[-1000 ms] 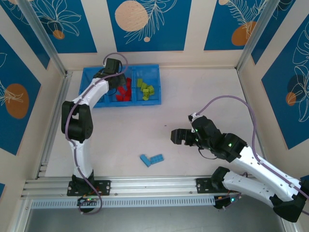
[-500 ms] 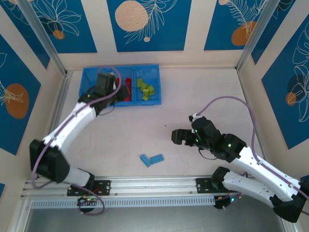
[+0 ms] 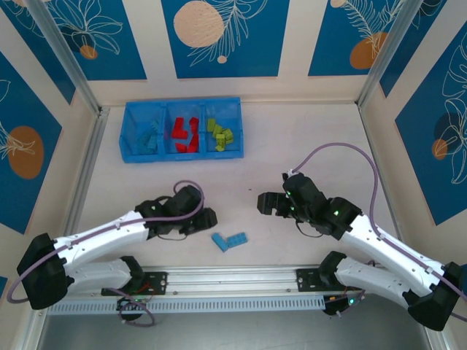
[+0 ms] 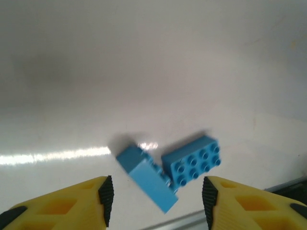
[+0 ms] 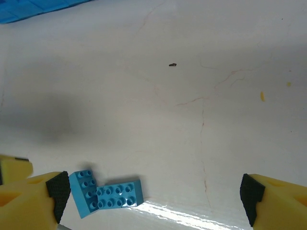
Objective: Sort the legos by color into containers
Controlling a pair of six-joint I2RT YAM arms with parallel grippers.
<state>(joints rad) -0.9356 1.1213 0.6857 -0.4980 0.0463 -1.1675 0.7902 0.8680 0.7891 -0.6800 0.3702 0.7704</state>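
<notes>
**Two blue bricks still outside the tray**

Pale desk (image 3: 314,146) under blue-patterned walls, seen from above. The blue tray (image 3: 182,103) sits at 11 o'clock. It holds light blue pieces (image 3: 149,138) in its left compartment, red bricks (image 3: 186,135) in the middle and green bricks (image 3: 221,135) on the right. One pair of light blue bricks (image 3: 229,240) lies near 6 o'clock, the two touching. My left claw (image 3: 206,219) hovers at their 10 o'clock and my right claw (image 3: 264,204) at their 2 o'clock.

From the left wrist, my left claw is partly open and empty, with the pair between its fingers (image 4: 105,196). One brick lies studs-up and the other looks tipped against it, which the overhead view is too small to show. I judge the step to be picking one brick. I should come down on the tipped one alone, squarely across it so the neighbour isn't dragged, then carry it to the left compartment.

From the right wrist, my right claw is wide open and holds nothing, with the pair at 8 o'clock. This view shows the tipped brick's stud face, hidden from the left wrist, and a dark speck (image 5: 172,64) on the desk.
</notes>
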